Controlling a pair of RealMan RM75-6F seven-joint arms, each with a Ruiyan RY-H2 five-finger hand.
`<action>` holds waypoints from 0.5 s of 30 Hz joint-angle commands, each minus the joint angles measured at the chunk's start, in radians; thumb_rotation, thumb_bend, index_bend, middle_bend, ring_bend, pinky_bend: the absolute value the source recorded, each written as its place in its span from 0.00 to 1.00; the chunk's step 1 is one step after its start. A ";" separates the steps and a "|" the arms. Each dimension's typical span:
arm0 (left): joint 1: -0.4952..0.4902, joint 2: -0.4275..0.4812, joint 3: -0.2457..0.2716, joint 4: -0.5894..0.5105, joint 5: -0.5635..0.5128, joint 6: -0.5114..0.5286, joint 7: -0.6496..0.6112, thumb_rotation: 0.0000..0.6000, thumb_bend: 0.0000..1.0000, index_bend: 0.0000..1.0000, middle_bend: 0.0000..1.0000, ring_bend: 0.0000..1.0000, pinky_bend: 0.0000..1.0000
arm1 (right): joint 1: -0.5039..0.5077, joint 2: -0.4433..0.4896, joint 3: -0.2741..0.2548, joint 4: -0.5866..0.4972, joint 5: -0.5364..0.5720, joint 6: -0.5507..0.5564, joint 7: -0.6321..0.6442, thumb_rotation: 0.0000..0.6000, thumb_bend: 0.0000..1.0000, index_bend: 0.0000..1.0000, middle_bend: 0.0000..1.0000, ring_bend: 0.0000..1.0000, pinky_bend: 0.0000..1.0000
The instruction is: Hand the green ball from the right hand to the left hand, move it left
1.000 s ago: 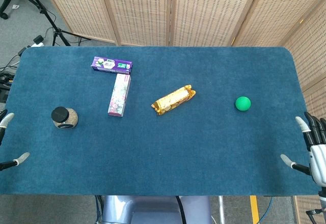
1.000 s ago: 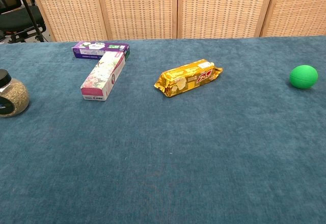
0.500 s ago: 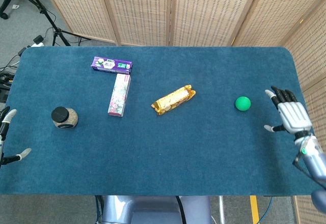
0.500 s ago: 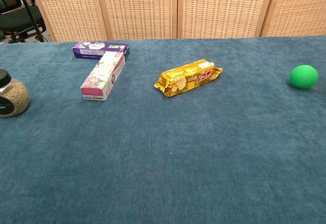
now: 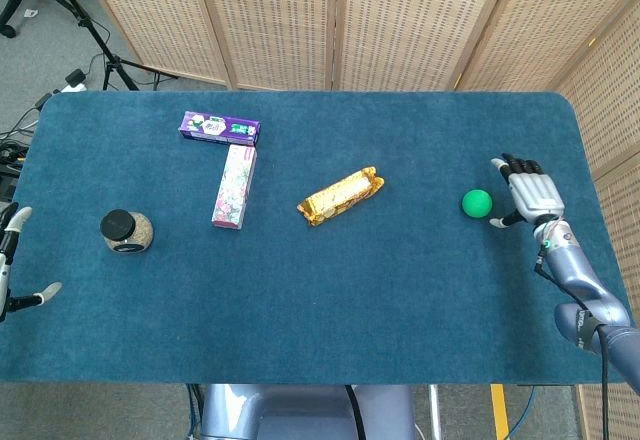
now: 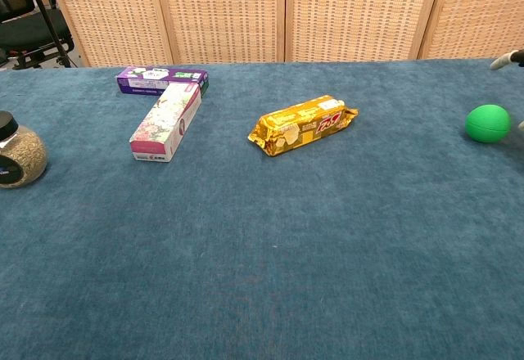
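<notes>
We see the green ball [image 5: 477, 203] resting on the blue desk [image 5: 400, 290] toward its right side, well apart from the other items. The right hand [image 5: 528, 191] hovers just beside the ball on its right, fingers spread and holding nothing; we cannot tell whether a fingertip touches the ball. In the chest view only a fingertip of this hand shows at the right edge, above the ball [image 6: 488, 123]. The left hand [image 5: 12, 260] lies at the desk's left edge, mostly out of frame; its visible fingers are apart and empty. Near the desk's centre lies a gold snack packet [image 5: 341, 195], set at a slant. To the left we note a pink floral box [image 5: 234, 187] touching or nearly touching a purple box [image 5: 220, 127] at a right angle, and a black-lidded jar [image 5: 126, 231] standing upright near the left hand.
</notes>
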 commanded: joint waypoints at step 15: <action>-0.004 -0.001 0.001 0.006 -0.006 -0.012 -0.008 1.00 0.00 0.00 0.00 0.00 0.00 | 0.048 -0.178 -0.018 0.212 -0.013 -0.003 0.045 1.00 0.01 0.42 0.50 0.44 0.41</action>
